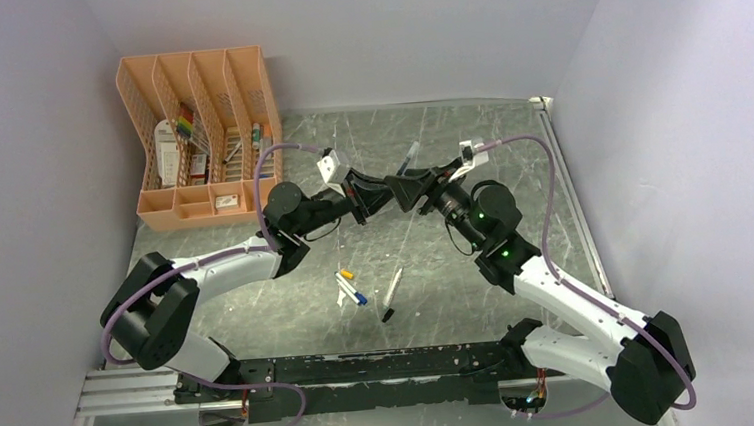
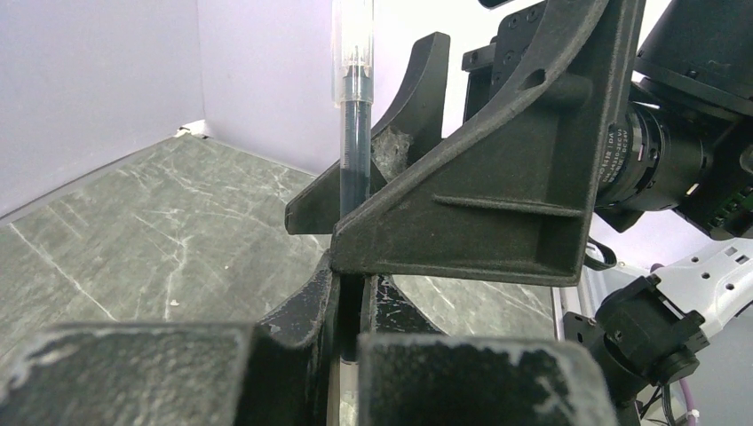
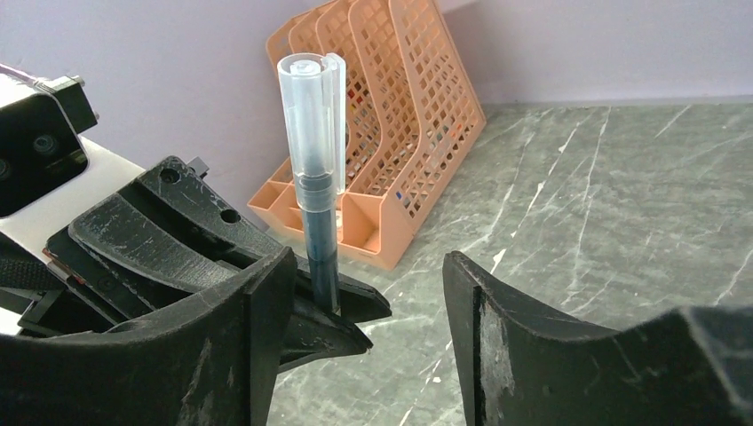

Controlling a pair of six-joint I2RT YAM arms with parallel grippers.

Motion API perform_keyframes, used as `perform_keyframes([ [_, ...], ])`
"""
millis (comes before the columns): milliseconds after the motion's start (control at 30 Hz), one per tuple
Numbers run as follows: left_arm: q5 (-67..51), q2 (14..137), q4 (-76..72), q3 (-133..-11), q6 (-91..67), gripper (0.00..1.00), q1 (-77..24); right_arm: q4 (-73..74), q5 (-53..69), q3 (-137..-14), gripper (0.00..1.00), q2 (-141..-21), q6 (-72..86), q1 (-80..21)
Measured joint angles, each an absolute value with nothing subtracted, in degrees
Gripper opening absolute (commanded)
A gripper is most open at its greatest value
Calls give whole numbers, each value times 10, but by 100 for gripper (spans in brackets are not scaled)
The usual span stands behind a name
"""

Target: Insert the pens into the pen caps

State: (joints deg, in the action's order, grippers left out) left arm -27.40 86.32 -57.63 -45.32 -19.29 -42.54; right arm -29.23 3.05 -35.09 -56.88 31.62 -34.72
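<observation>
1. Left gripper [image 2: 349,306] — closed on the dark pen [image 3: 318,231], held upright, with a clear cap [image 3: 311,98] seated on its upper end.
2. Right gripper [image 3: 364,266] — jaws wide apart, empty, just beside it.
3. Two pens [image 1: 392,292] on the table [image 1: 509,154] likely remain to cap.

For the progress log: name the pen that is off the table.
The dark-barrelled pen, gripped in the left gripper above the table with a clear cap on its end; the two white pens lie on the table.
</observation>
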Motion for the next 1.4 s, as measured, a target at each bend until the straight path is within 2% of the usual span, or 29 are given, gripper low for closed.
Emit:
perform_keyframes([
  [900, -288, 864, -589, -453, -184, 7, -426, -210, 36, -451, 60, -563, 285, -335],
  [1400, -290, 864, -589, -453, -184, 7, -426, -201, 44, -463, 50, -561, 285, -309],
])
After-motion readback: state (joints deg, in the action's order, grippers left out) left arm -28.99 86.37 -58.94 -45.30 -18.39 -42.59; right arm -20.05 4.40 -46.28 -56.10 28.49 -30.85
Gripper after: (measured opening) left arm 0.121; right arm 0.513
